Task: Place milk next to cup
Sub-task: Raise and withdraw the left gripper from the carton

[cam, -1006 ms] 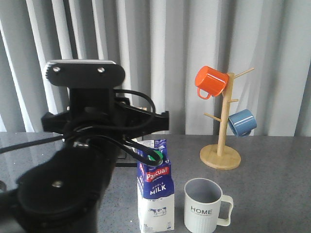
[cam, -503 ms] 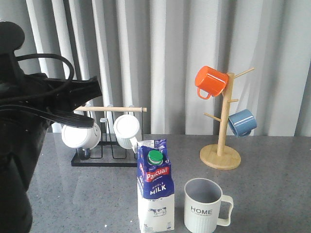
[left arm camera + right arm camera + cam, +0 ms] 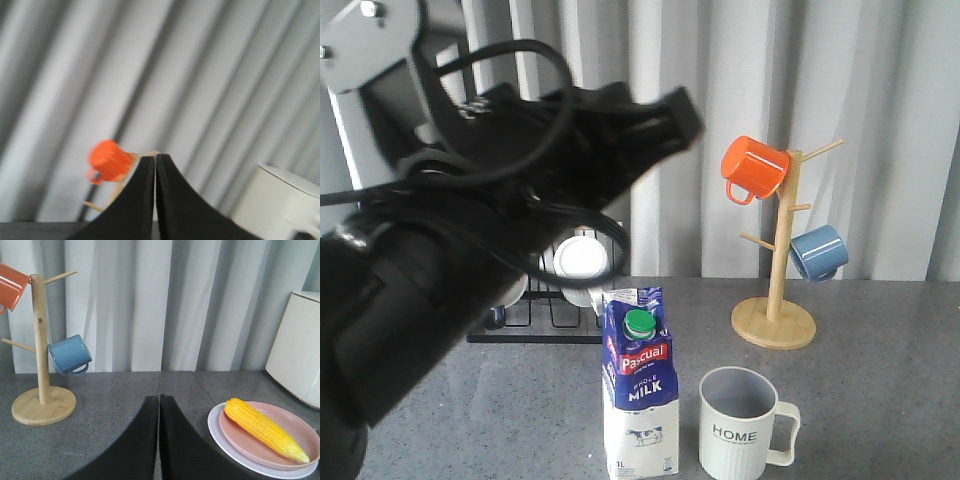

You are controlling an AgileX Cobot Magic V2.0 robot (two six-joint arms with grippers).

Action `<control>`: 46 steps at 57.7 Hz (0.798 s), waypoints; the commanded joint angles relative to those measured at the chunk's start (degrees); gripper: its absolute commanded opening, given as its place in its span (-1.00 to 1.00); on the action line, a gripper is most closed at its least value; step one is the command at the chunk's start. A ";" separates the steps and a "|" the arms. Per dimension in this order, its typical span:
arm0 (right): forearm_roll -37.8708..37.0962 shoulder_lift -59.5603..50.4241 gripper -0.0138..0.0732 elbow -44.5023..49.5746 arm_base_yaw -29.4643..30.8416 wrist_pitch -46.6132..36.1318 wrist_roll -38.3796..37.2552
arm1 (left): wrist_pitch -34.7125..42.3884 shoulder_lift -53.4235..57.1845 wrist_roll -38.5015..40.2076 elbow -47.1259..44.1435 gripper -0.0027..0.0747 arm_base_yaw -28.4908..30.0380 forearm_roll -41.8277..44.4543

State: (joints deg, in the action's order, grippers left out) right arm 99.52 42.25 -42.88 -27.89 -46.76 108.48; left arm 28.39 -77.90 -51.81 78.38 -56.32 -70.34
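Standing upright on the near grey desk [image 3: 880, 400], the tall blue-and-white milk carton [image 3: 640, 385] sits just left of the pale ribbed "HOME" mug [image 3: 745, 425], apart from it. The left arm looms high, left of the carton; judged nearer.

Left wrist view: left hand [image 3: 155, 165] closed on nothing, aimed at the curtain.

Right wrist view: right hand [image 3: 159, 405] closed, empty; carton not visible.

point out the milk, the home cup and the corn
milk [image 3: 640, 395], front view, on the blue front label.
cup [image 3: 734, 440], front view, on the ribbed wall by the HOME lettering.
corn [image 3: 262, 429], right wrist view, mid-cob.
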 commanded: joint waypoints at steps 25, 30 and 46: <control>-3.34 -0.26 -0.69 -1.86 0.18 1.04 0.09 | -30.11 11.37 73.72 -13.25 -0.95 7.72 83.09; -3.34 -0.26 -0.69 -1.86 0.18 1.04 0.09 | -27.28 15.35 71.09 -18.33 -0.95 11.29 80.24; -3.34 -0.26 -0.69 -1.86 0.18 1.04 0.09 | -10.64 31.60 55.08 -39.43 -0.95 20.05 66.47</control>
State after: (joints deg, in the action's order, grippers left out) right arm 99.52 42.25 -42.88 -27.89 -46.76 108.48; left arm 8.00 -51.54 6.85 43.00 -38.38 -0.85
